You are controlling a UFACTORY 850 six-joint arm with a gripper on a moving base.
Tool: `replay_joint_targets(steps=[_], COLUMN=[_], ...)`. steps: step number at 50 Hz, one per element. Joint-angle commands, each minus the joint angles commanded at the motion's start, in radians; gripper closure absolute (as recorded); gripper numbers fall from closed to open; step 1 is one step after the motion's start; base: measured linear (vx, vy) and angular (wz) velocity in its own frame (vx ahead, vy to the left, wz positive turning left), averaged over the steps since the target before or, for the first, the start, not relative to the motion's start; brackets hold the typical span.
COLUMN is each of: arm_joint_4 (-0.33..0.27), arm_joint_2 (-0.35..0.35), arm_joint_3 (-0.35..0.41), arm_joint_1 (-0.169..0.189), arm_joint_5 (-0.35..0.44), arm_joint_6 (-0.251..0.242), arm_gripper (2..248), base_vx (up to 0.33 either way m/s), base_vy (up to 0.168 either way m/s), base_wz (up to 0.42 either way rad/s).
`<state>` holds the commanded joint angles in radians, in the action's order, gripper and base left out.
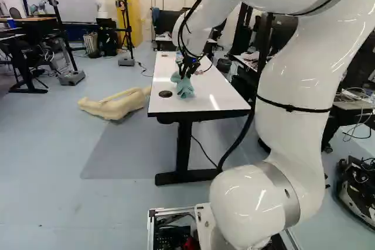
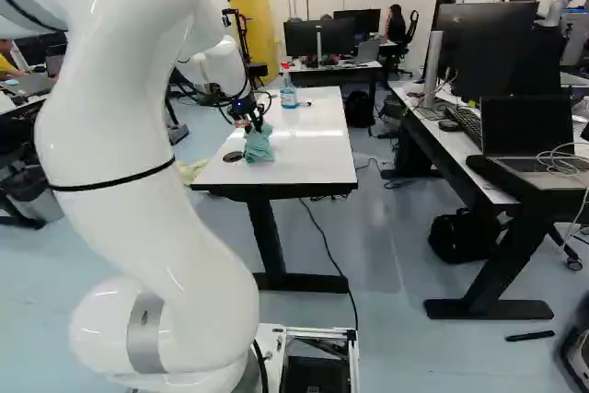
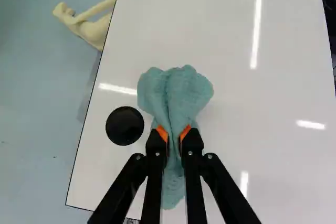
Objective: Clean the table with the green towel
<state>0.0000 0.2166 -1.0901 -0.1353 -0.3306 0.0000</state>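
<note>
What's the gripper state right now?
Gripper: closed on the green towel, cloth pinched between its two orange pads.

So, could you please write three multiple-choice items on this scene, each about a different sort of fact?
1. Where is the spray bottle?
A) On the floor
B) On the white table
C) In the gripper

2. What colour are the finger pads?
A) Orange
B) Blue
C) White

3. How is the green towel?
A) Spread flat
B) Folded in a neat square
C) Pinched and bunched

Key:
1 B: the right base view shows it standing on the tabletop.
2 A: both look orange in the wrist view.
3 C: the fingers squeeze its middle, and it fans out beyond them.
</note>
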Motion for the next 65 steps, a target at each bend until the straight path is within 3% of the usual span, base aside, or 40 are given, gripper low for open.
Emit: replay_joint_targets(steps=[35, 65], arm_joint_4=[0.000, 0.000], arm_joint_2=[-0.009, -0.006], arm_joint_3=[0.010, 0.006], arm_joint_1=[-0.005, -0.076], arm_joint_5=[0.000, 0.000], arm_joint_6=[0.000, 0.000], arm_gripper=[206, 206], base_vx=[0.000, 0.000], base_vy=[0.000, 0.000], base_wz=[0.000, 0.000])
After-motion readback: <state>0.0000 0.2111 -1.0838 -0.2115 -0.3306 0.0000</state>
